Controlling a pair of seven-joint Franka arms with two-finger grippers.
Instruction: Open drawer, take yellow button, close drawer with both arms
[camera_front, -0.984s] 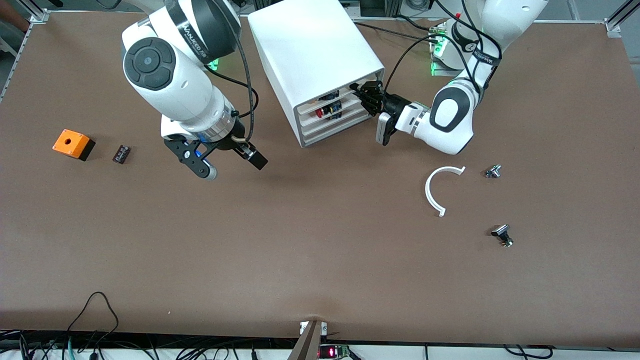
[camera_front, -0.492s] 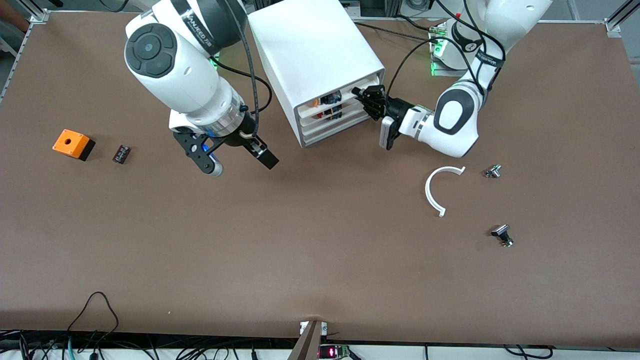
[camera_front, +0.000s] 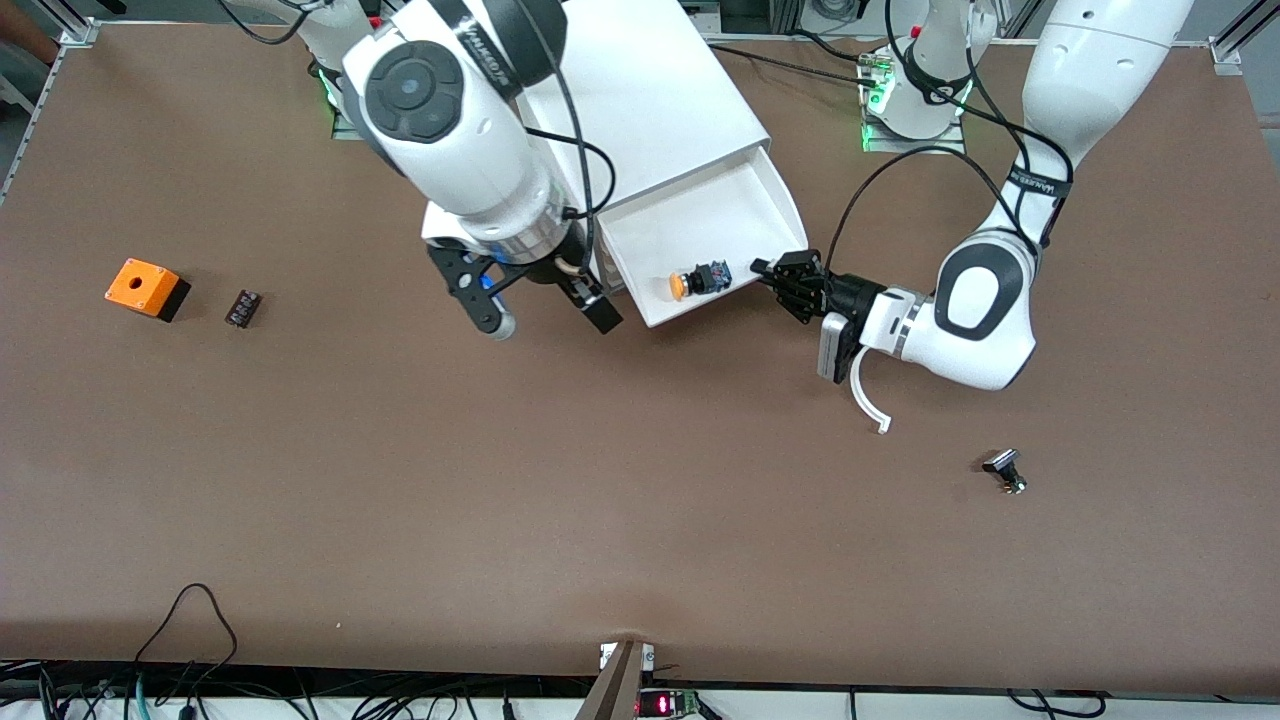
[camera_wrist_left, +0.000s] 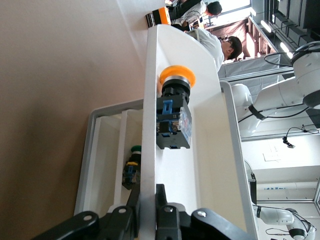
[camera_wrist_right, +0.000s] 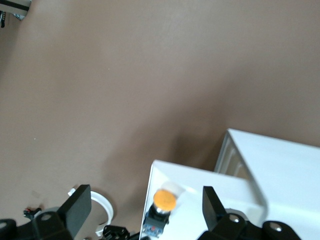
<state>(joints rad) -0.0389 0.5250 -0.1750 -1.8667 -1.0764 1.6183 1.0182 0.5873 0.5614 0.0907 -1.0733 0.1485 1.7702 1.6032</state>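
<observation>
Upper centre of the front view, your left end effector (camera_front: 775, 272) pinches the front corner of the pulled-out slim white top drawer (camera_front: 730, 200). The orange-capped black button (camera_front: 698, 280) lies inside. Your right end effector (camera_front: 545, 312) hovers wide open, holding nothing, over the brown surface (camera_front: 600, 480) beside the drawer.

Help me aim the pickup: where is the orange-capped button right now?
In the front view, the button lies on its side in the pulled-out top drawer, near its front edge, between the open right pincer and the left pincer gripping the drawer's front.
</observation>
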